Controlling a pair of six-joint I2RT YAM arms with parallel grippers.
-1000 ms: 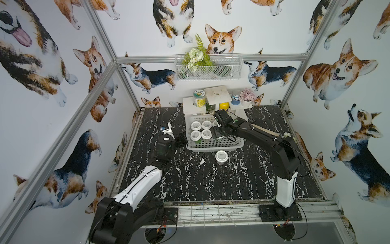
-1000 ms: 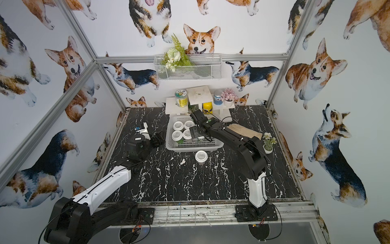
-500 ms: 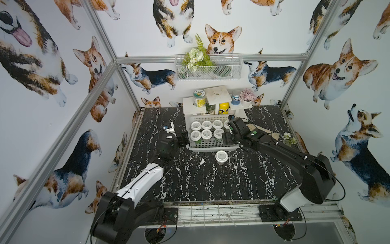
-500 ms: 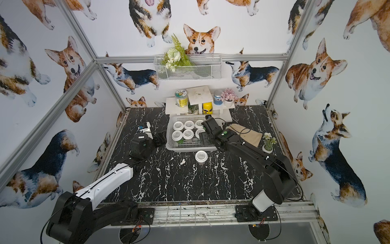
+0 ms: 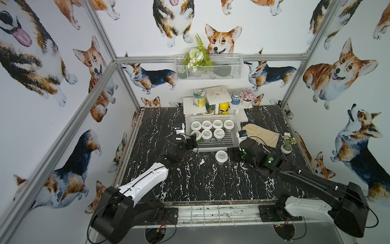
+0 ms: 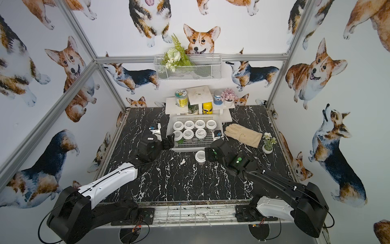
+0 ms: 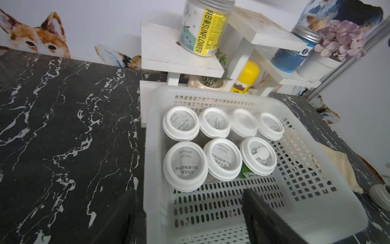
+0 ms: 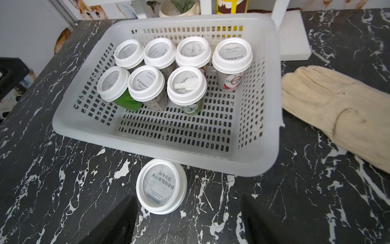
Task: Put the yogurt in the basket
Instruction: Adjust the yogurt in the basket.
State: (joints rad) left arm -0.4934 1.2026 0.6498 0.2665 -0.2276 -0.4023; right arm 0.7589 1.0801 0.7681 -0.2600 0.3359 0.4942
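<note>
Left, right jaws spread, empty | seven white-lidded yogurt cups [image 8: 146, 82] in basket [image 8: 211, 160] | eighth cup [image 8: 161, 186] outside

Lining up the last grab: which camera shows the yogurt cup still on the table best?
The right wrist view: the cup is close and large, lid print readable, just outside the basket. Both top views show the cup small, beside the right gripper. The left wrist view doesn't show it.

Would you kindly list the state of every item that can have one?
Basket: upright, partly filled.
Seven yogurt cups: upright, lidded, inside the basket.
Eighth yogurt cup: upright, lidded, on the table outside.
Left pincer: open, empty, astride the basket's wall.
Right pincer: open, empty, facing the eighth cup.
Glove: flat on the table.
</note>
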